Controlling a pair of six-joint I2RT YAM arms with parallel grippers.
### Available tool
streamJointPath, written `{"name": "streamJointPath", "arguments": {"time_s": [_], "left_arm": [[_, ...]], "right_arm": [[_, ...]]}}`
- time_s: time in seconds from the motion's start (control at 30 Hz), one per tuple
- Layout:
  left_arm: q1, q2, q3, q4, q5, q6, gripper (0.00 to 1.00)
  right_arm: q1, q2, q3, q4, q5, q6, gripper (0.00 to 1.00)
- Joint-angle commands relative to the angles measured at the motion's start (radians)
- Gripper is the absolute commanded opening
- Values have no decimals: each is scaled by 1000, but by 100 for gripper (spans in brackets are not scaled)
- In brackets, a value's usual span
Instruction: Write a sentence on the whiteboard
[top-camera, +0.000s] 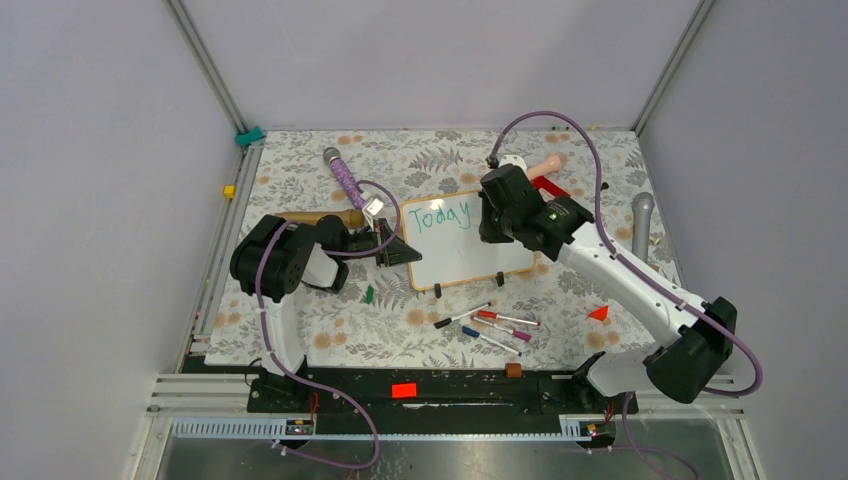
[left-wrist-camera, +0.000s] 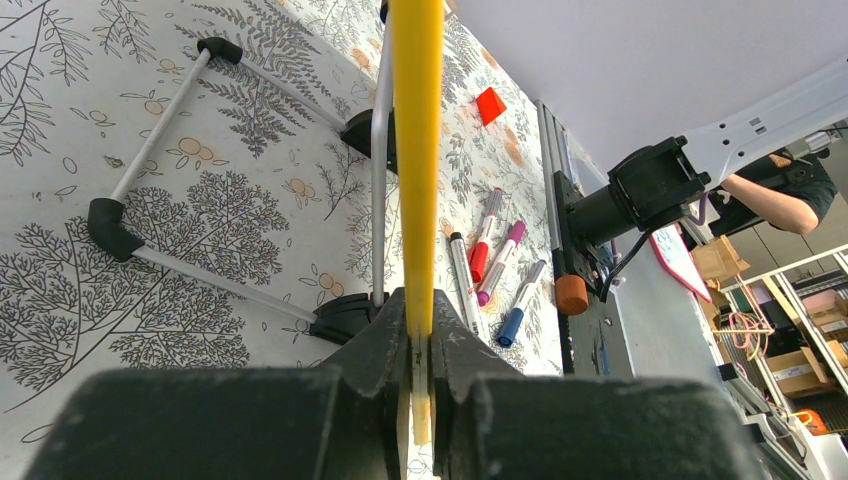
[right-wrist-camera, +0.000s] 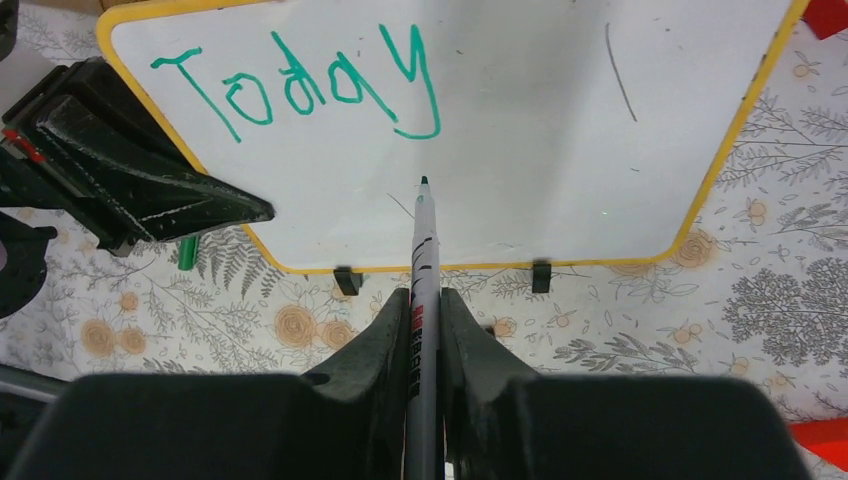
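I've top cam high behind, looking down; both wrist cams close on the shared whiteboard (top-camera: 468, 256) (left-wrist-camera: 417, 150) (right-wrist-camera: 520, 150), left edge-on, right face-on.

- Left arm (top-camera: 290, 262), left of the whiteboard (top-camera: 470, 255): bulky black joint housings, white link, purple cable (top-camera: 264, 305) looping along it.
- Right arm (top-camera: 625, 280), right of the whiteboard: long white links, black joints, arching purple cable, small green light (top-camera: 553, 213).

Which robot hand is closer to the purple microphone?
Left. The left gripper, shut on the whiteboard's left edge, sits a little in front of the purple microphone. The right gripper, holding a marker, is at the board's right side.
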Motion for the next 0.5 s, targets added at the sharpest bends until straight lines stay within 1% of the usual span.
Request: {"name": "streamJointPath", "arguments": {"time_s": [0.0,0.3,0.47], "left_arm": [[2,-25,3,79,57,13,0],[0,-18,18,78,77,28,0],[0,14,43,79,94,21,0]], "right_arm": [[-14,-23,-25,18,58,-8,0],[-18,-58,-20,18,113,-57,0],[-17,-93,-30,17,140,-79,0]]}}
